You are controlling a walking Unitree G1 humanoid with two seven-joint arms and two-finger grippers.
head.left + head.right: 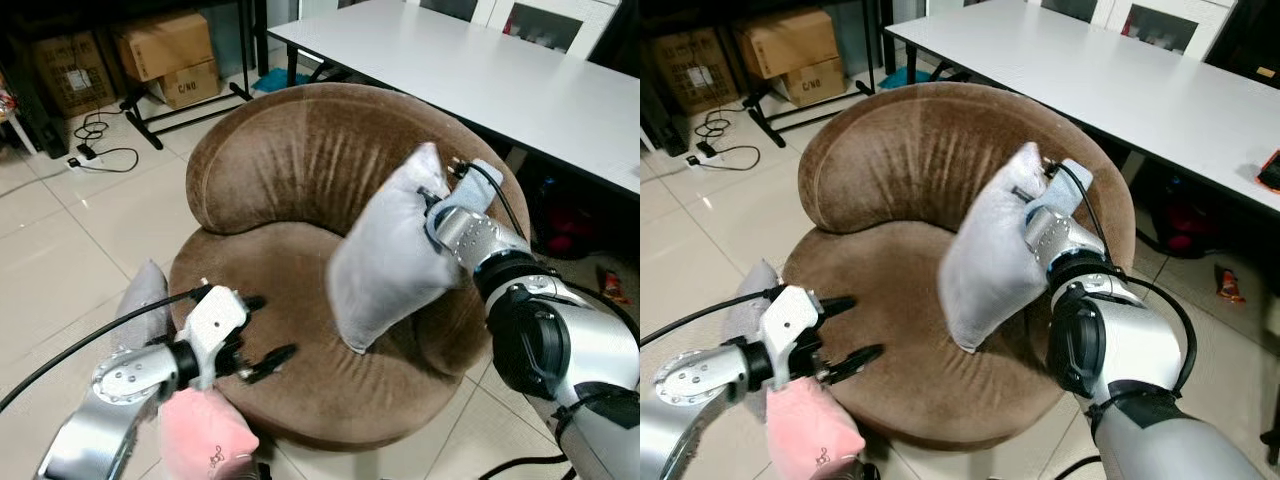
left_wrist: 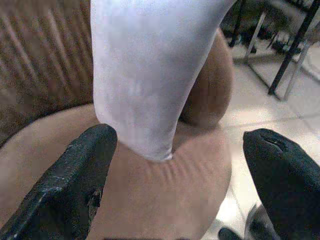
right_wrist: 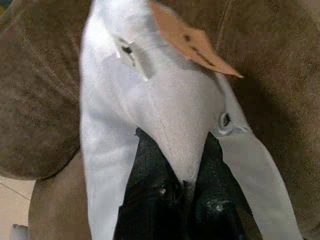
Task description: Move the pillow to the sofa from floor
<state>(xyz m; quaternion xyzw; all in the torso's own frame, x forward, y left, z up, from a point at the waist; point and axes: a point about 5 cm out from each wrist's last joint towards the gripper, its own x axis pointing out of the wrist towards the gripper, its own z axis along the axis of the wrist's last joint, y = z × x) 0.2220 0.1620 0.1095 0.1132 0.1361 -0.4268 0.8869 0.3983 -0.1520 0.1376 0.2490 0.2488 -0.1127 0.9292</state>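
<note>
cardboard boxes (image 1: 170, 55) on the floor at far left, cables beside them. grey pillow (image 1: 143, 300) and pink pillow (image 1: 205, 432) – both low by the sofa's left front, the pink one under the left arm, apparently on the floor. left gripper (image 1: 262, 333) – fingers spread apart and holding nothing, hovering over the front left edge of the seat. brown round sofa (image 1: 290, 160) – plush, curved back, seat bare apart from the held item. white pillow (image 1: 385, 260) – the piece in hand; hangs tilted, lower corner just above or brushing the seat, upper part against the sofa's right back. right gripper (image 3: 175, 192) – fingers clamped on a pinch of the white pillow's fabric near its upper edge, seen closely in the right wrist view, an orange tag (image 3: 192, 42) beyond. white table (image 1: 480, 70) behind at right. judgement: placing step, nearly done. to do it well, lower until the corner bears on the seat, lean the pillow toward the backrest rather than the rim, then part the fingers fully and draw back along the fabric so it does not snag and drag the pillow off.
</note>
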